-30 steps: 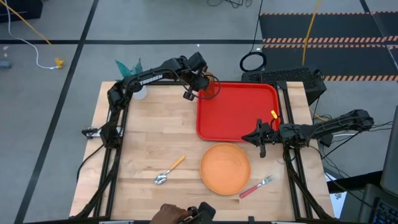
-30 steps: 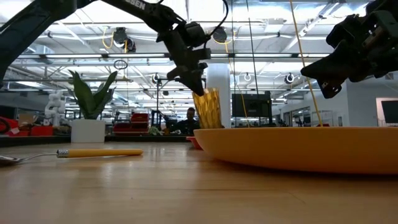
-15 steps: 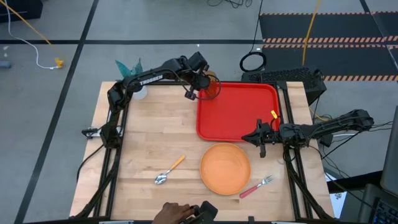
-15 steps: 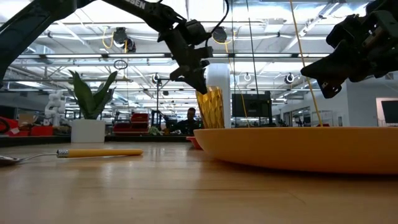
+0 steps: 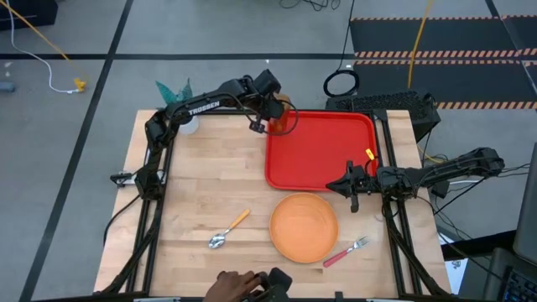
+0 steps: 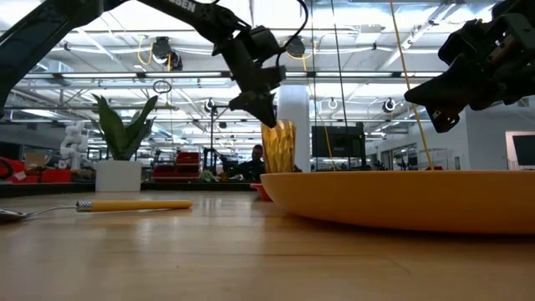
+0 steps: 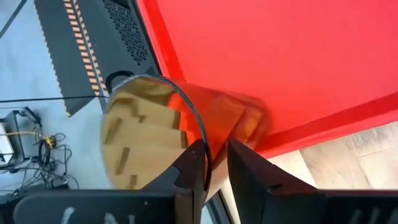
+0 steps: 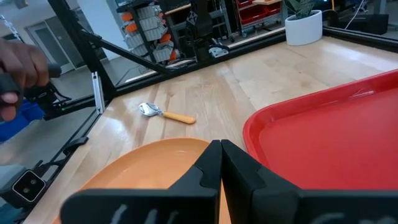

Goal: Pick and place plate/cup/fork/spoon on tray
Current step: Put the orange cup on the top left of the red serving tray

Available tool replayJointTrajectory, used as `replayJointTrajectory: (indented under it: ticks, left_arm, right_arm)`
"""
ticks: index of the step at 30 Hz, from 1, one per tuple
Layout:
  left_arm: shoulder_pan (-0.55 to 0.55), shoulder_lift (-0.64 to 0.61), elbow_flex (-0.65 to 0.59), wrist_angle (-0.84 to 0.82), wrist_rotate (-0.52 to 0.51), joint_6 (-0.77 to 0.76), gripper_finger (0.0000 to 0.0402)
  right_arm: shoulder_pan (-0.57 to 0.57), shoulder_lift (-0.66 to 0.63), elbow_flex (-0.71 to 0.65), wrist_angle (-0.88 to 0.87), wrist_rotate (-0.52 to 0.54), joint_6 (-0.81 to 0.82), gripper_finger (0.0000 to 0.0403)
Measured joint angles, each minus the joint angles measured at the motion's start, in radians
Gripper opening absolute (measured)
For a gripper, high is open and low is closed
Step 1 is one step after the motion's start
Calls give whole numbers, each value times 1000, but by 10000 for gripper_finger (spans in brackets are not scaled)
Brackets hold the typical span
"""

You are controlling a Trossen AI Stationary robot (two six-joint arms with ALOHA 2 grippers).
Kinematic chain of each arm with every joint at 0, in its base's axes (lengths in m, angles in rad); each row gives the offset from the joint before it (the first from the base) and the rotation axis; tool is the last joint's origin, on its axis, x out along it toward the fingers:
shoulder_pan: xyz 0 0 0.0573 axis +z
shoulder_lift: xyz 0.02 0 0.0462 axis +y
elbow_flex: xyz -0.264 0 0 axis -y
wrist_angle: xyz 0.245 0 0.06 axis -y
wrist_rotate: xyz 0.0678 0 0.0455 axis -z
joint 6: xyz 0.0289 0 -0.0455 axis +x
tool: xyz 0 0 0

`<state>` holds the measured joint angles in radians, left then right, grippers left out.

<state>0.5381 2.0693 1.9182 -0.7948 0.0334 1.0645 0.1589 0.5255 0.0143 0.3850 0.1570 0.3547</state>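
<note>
The amber cup point(image 5: 284, 118) is in my left gripper point(image 5: 270, 115) over the far left corner of the red tray point(image 5: 323, 155); it also shows in the low view point(image 6: 278, 146). The orange plate point(image 5: 304, 226) lies flat on the table near the tray's near edge. The fork point(image 5: 346, 250) lies to the plate's right and the spoon point(image 5: 228, 229) to its left. My right gripper point(image 5: 352, 186) is shut and empty, hovering at the tray's near right corner. My left gripper pinches the cup's rim point(image 7: 200, 138), with one finger point(image 7: 191, 168) inside the cup and the other point(image 7: 249, 171) outside its wall. The fingers come slanting down from the table's left. The cup hangs tilted, base toward the tray; I cannot tell whether the base touches.
A white pot with a teal plant point(image 5: 180, 113) stands at the table's far left corner. A person's hand point(image 5: 235, 288) is at the table's near edge. Bare wood lies left of the tray.
My left gripper has shifted slightly with the cup over the tray's far left corner. In the low view the cup stands a little straighter and lower than half a second ago.
</note>
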Motion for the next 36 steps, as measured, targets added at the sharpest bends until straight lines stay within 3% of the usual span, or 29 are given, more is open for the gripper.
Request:
replayJointTrajectory:
  ticks: [19, 31, 36]
  left_arm:
    - [-17, 0, 0, -4, 0, -121, 88]
    - [-24, 2, -1, 34, -42, -364, 88]
    - [-33, 2, -1, 49, -42, -398, 88]
  right_arm:
    - [0, 0, 0, 0, -1, 4, 0]
    - [0, 0, 0, 0, -1, 4, 0]
    - [0, 0, 0, 0, -1, 11, 0]
